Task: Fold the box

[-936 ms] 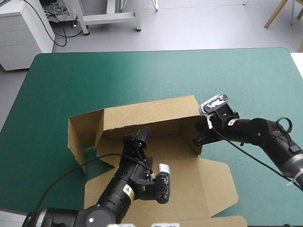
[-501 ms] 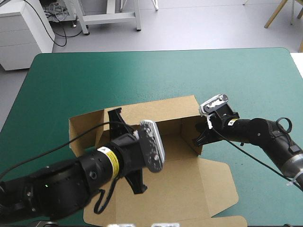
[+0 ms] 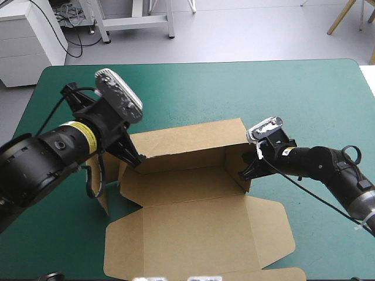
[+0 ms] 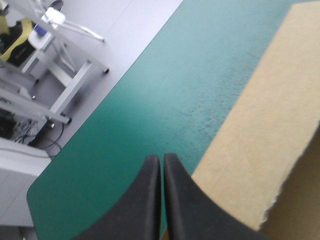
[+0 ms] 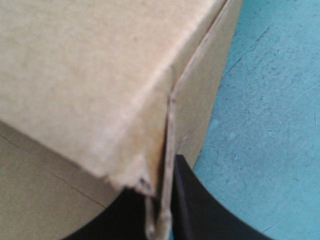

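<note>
The brown box (image 3: 199, 228) lies in the middle of the table. Its back wall (image 3: 187, 140) and right wall are raised, and its lid lies flat toward the near edge. My left gripper (image 3: 133, 158) is shut at the box's left back corner, where the side flap (image 3: 96, 164) stands out. In the left wrist view its fingers (image 4: 161, 162) meet with nothing between them, and brown board (image 4: 260, 120) lies just beside them. My right gripper (image 3: 248, 171) is shut on the box's right wall. The right wrist view shows the board's edge (image 5: 90, 70) pinched between that gripper's fingers (image 5: 167, 200).
The teal-green cover (image 3: 205, 88) stretches from behind the back wall to the table's far edge. A narrow strip of brown board (image 3: 263, 274) shows at the near edge, below the lid.
My left arm has swung from over the box's floor up and back to its left back corner, and its fingers have shut. The right arm and the box have not moved.
</note>
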{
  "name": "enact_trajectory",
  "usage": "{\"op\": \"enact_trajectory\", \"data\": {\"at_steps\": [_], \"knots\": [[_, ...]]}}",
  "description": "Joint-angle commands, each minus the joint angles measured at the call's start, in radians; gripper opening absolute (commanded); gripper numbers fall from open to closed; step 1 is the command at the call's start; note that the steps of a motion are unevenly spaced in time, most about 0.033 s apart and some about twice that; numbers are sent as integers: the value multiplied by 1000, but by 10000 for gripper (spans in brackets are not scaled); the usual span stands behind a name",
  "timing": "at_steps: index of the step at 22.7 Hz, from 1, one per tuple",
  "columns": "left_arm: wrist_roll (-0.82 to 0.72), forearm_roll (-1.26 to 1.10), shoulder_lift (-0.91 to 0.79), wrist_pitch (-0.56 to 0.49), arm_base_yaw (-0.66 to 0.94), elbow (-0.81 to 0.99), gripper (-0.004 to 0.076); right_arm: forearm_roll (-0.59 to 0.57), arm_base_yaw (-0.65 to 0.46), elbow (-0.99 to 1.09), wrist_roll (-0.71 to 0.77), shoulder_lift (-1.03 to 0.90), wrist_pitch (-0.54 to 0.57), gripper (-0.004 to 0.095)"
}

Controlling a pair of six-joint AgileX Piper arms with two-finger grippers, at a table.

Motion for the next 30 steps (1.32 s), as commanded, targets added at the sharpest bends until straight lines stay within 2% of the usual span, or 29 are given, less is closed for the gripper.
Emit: {"op": "enact_trajectory", "data": {"at_steps": [1, 4, 9, 12, 17, 20, 25, 30], "knots": [[5, 8, -50, 48, 122, -30, 1, -1, 3, -27, 9, -22, -1, -19], [42, -60, -85, 48, 266, -30, 1, -59, 3, -37, 82, -22, 7, -19], [190, -272, -109, 16, 554, 19, 15, -300, 3, -130, 301, -33, 60, -19], [228, -379, -99, -81, 717, 116, 15, -411, 3, -184, 403, -54, 123, -19], [312, -697, -98, -251, 1027, 272, 15, -459, 3, -259, 474, -95, 285, -19], [312, -887, -100, -271, 1199, 346, 15, -469, 3, -328, 476, -101, 364, -19], [300, -974, -100, -275, 1271, 389, 14, -534, 3, -374, 542, -54, 407, -19], [300, -1013, -100, -280, 1271, 390, 14, -535, 3, -392, 537, 64, 417, -19]]}}
